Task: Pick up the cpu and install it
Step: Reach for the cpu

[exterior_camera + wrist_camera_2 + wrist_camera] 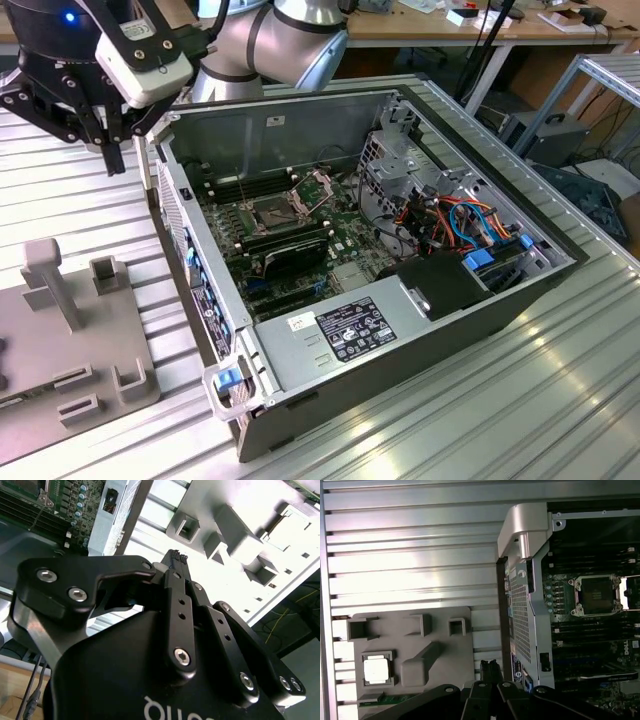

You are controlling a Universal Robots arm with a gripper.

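Observation:
The cpu (375, 670), a square silver chip, lies in a pocket of the grey fixture plate (420, 645) beside the computer case. The empty cpu socket (596, 595) sits on the motherboard, also visible in the exterior view as the socket (274, 211). My gripper (111, 150) hangs above the ribbed table, between the plate (90, 350) and the case's back corner. Its black fingertips (490, 666) are pressed together with nothing between them; in the second wrist view the gripper (175, 556) is likewise shut and empty. The cpu is well away from the fingers.
The open computer case (280, 125) lies on its side with a power supply (340, 335), drive cage and coloured cables (460, 215) inside. The plate carries raised blocks and a tall post (45, 280). Workbenches and clutter stand behind the ribbed aluminium table (520, 400).

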